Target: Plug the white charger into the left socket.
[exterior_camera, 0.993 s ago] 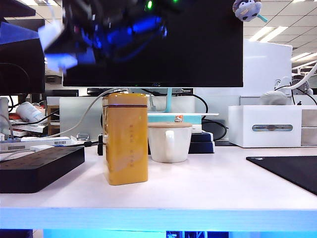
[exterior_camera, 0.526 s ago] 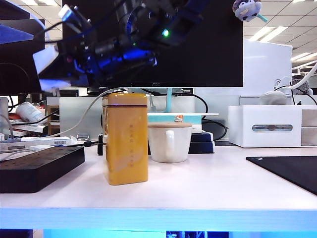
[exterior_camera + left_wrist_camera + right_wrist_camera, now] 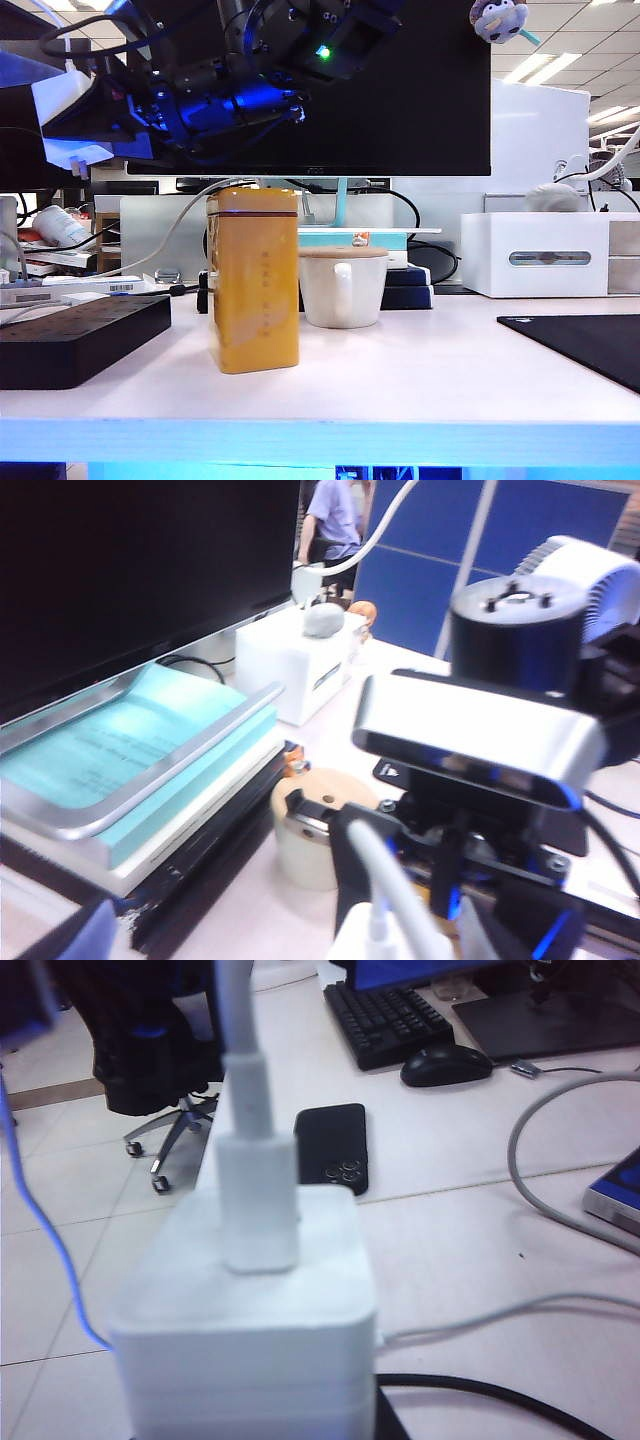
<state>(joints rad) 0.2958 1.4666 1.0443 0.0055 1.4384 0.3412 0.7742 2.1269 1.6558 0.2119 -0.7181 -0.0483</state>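
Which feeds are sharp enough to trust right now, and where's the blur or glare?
Exterior view: table items like the yellow box and black power strip are crisp; the right gripper overhead is dark, blue-lit and soft; a blue glow washes the table edge. Right wrist view: the white charger fills the lower middle of the frame, slightly soft. Left wrist view: near parts blurred.

My right gripper [image 3: 85,125] is closed on the white charger [image 3: 245,1320], which is smooth plastic with a soft satin sheen, and its cable [image 3: 238,1010] is the same. The power strip [image 3: 75,335] looks like matte black plastic. The yellow box [image 3: 254,290] is slightly glossy and the mug [image 3: 342,288] shiny glazed white. The worktop [image 3: 420,370] is smooth and pale. My left gripper is at the top left of the exterior view.
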